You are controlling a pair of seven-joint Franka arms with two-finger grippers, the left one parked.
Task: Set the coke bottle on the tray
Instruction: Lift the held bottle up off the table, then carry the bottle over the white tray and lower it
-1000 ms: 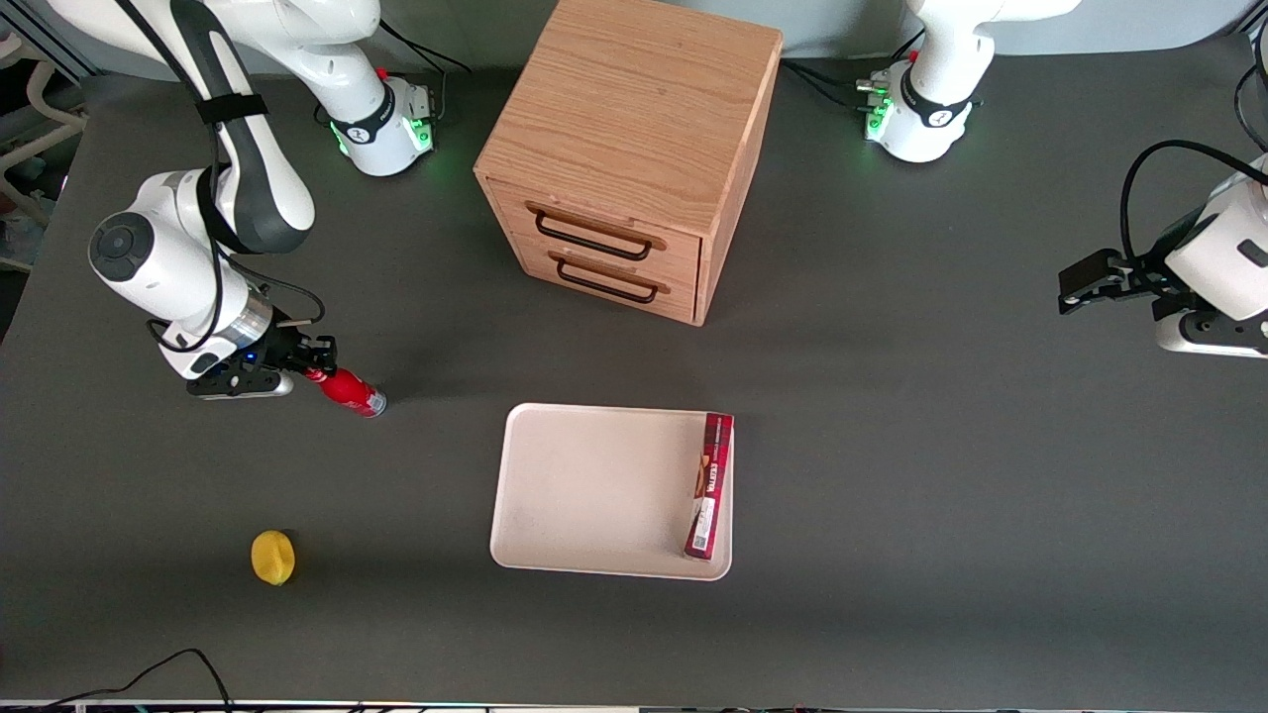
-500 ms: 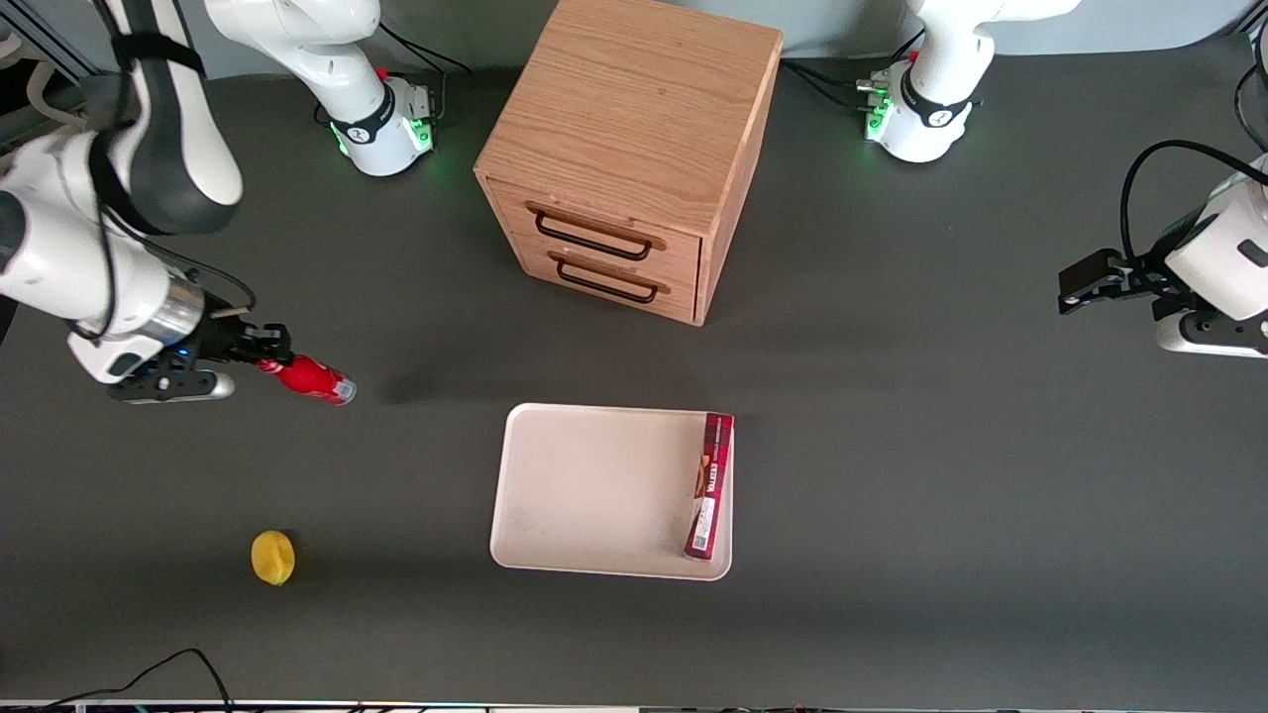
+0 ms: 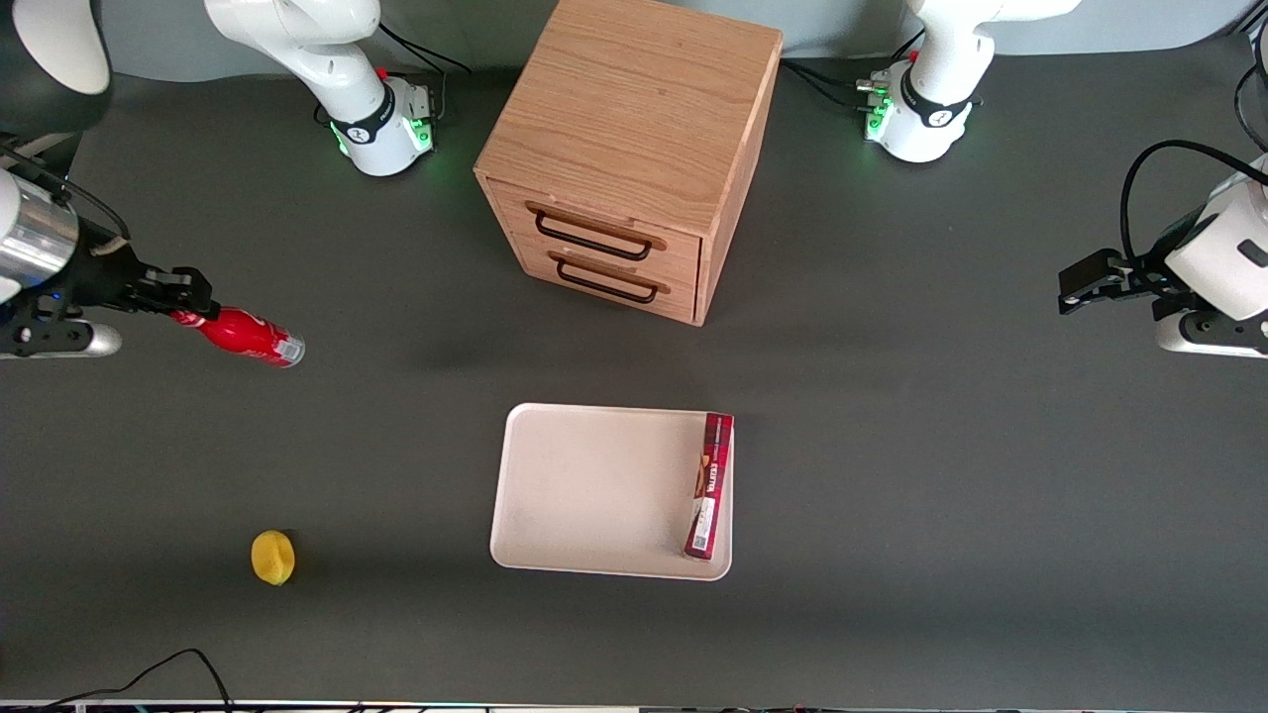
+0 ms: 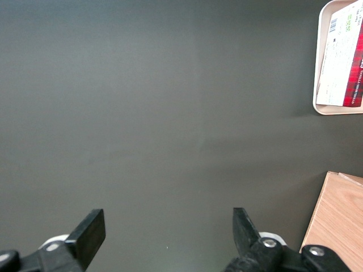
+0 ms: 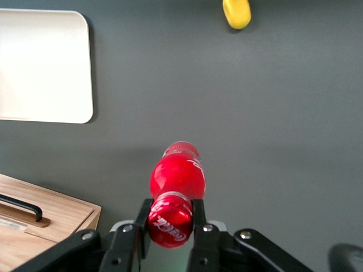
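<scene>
My right gripper (image 3: 186, 307) is shut on the cap of the coke bottle (image 3: 243, 338), a glossy red bottle with a silvery band near its base. It holds the bottle in the air above the table, toward the working arm's end. In the right wrist view the fingers (image 5: 198, 218) clamp the red cap of the bottle (image 5: 177, 175). The cream-beige tray (image 3: 584, 485) lies on the table in front of the cabinet, well away from the bottle. It also shows in the right wrist view (image 5: 42, 65).
A wooden two-drawer cabinet (image 3: 634, 149) stands at the table's middle. A long dark-red box (image 3: 709, 485) lies in the tray along one short rim. A yellow lemon (image 3: 272, 557) sits on the table nearer the front camera than the bottle.
My right gripper has risen with the coke bottle and swung toward the working arm's end of the table, away from the tray. The tray, box and lemon have not moved.
</scene>
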